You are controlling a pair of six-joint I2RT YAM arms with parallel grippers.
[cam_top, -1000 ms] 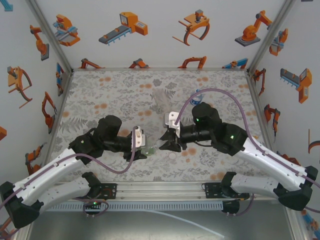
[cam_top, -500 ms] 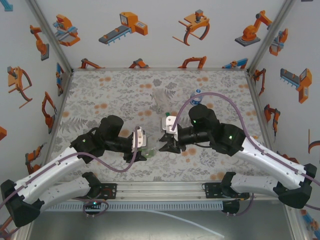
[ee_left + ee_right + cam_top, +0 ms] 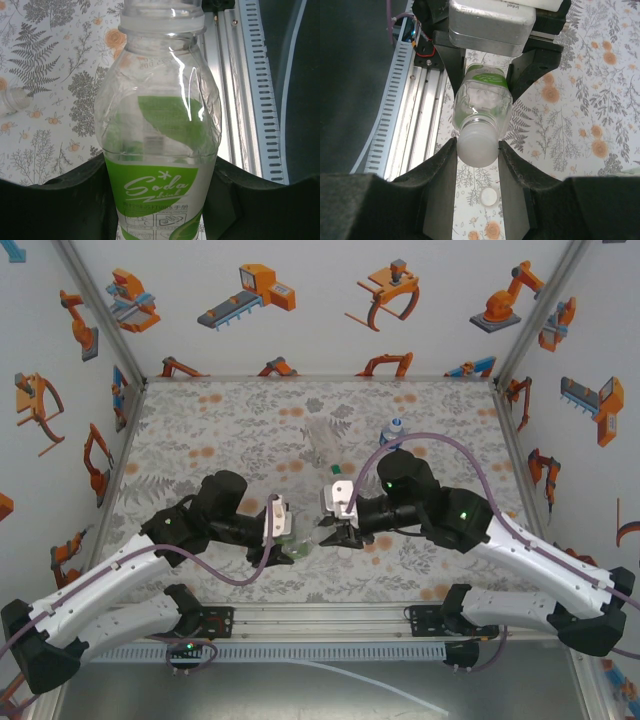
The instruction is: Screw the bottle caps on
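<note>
Grips the green bottle (image 3: 160, 125) round its labelled body with the left gripper (image 3: 160, 205), jaws shut tight on it, and holds it tilted above the near part of the table (image 3: 200, 420), neck aimed up at the other arm. Pinches the cap (image 3: 477, 145) on that neck with the right gripper (image 3: 476, 156), jaws drawn in to a narrow gap, one finger pressed on each side. Looks to be the screwing-on itself, cap seated on the mouth; cannot tell how far down the thread. To do it well: line the right wrist's turning axis up with the neck before twisting, to avoid crossing the thread or walking the cap off. Turn in short wrist rolls, pressing lightly along the neck toward the bottle to make the thread bite. Squeeze firmly enough to stop the smooth cap slipping, yet spare the thin plastic. Note the creases in the bottle's shoulder and expect some give and twist inside the left jaws. Hold the left arm steady as the counter-force, without raising or tipping the neck. At the end of each roll, ease open, roll back, pinch again at the same height. Stop on feeling resistance climb; no forcing past that. Judging by the rest, more to cap afterwards: a clear bottle (image 3: 322, 440) and a blue bottle (image 3: 397, 428) farther back on the table, plus a loose cap (image 3: 490, 196) lying on the table below the grip.
</note>
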